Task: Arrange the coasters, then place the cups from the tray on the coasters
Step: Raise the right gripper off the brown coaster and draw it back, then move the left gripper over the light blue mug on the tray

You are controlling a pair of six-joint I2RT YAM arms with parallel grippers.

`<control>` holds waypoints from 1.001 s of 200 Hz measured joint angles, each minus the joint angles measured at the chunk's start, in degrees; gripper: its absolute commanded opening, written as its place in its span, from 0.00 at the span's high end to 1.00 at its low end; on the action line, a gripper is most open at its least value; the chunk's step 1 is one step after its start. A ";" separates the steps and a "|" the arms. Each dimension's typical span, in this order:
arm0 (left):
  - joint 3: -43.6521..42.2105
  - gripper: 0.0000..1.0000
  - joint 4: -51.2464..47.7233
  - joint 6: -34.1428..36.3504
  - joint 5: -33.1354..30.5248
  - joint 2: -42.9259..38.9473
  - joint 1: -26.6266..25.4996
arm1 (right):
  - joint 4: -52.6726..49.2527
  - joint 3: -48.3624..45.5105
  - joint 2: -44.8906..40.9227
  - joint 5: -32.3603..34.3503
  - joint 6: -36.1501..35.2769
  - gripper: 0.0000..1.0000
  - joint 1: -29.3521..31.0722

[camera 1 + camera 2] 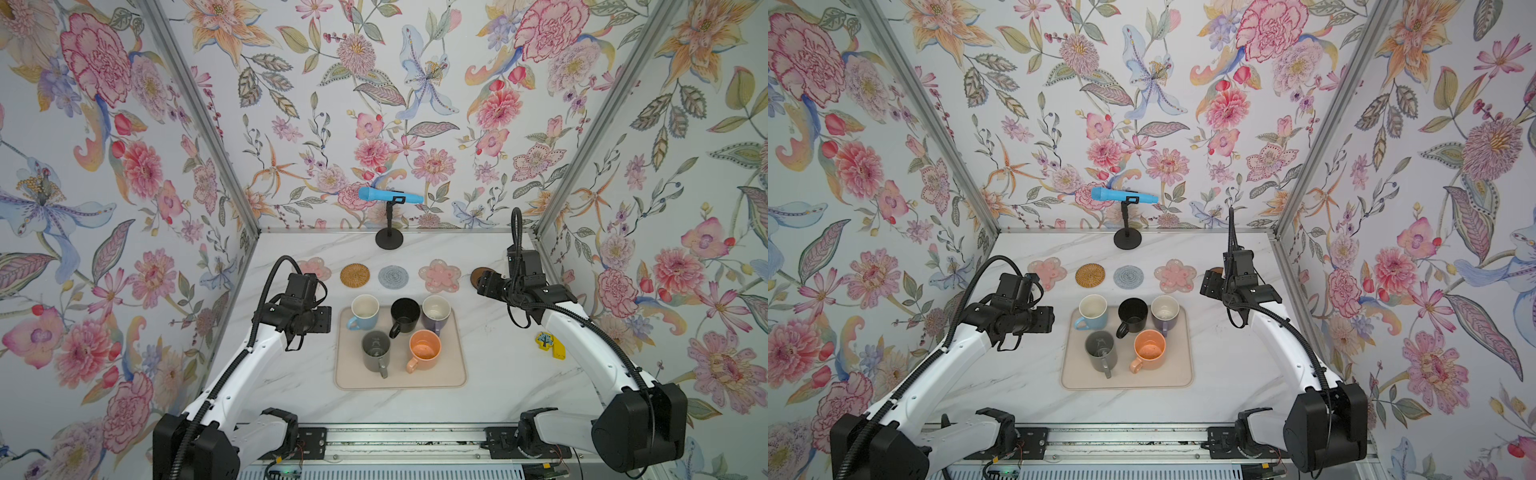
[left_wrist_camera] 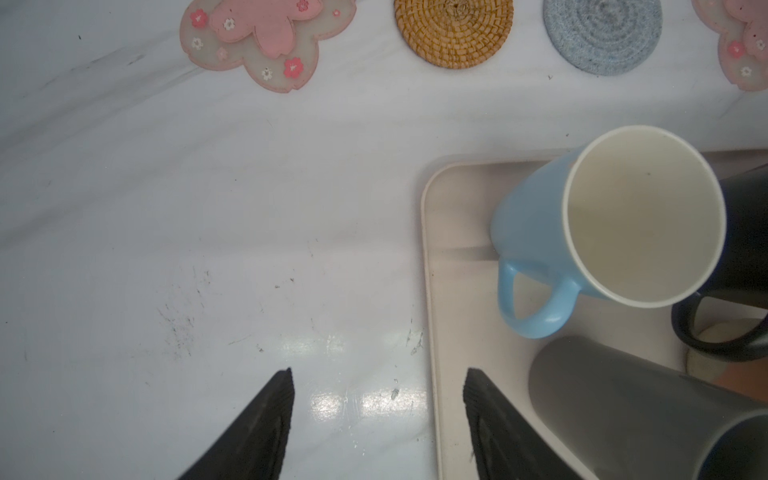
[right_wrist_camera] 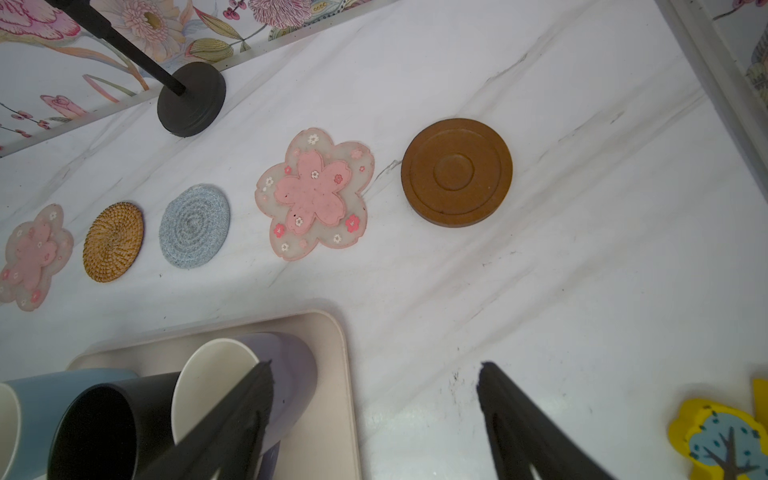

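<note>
Five coasters lie in a row behind the tray [image 1: 399,382]: pink flower [image 1: 314,268], tan rattan [image 1: 354,275], grey-blue [image 1: 393,277], pink flower [image 1: 439,275], and a brown disc [image 3: 456,172]. On the tray stand five cups: light blue [image 1: 364,312], black [image 1: 404,316], purple [image 1: 436,313], grey [image 1: 376,351] and orange [image 1: 424,351]. My left gripper [image 2: 378,374] hangs open and empty over the tray's left edge, next to the light blue cup [image 2: 536,224]. My right gripper [image 3: 376,368] is open and empty over the tray's far right corner, by the purple cup [image 3: 291,365].
A black stand base [image 1: 389,240] carrying a blue microphone [image 1: 388,195] sits at the back wall behind the coasters. A yellow toy with a tree picture [image 1: 550,344] lies right of the tray, under the right arm. Flowered walls close in three sides.
</note>
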 measured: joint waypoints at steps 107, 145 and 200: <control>0.00 0.32 1.44 -0.33 0.09 0.42 -5.01 | -0.02 -0.07 0.02 -0.07 0.02 0.19 1.88; 0.00 0.32 3.50 -1.70 -0.35 0.61 -6.86 | -0.20 -0.04 0.13 -0.11 -0.46 0.18 3.91; -0.50 0.32 3.21 -2.25 -4.39 0.92 -10.23 | -2.23 -0.04 0.11 -0.02 -2.38 0.14 4.48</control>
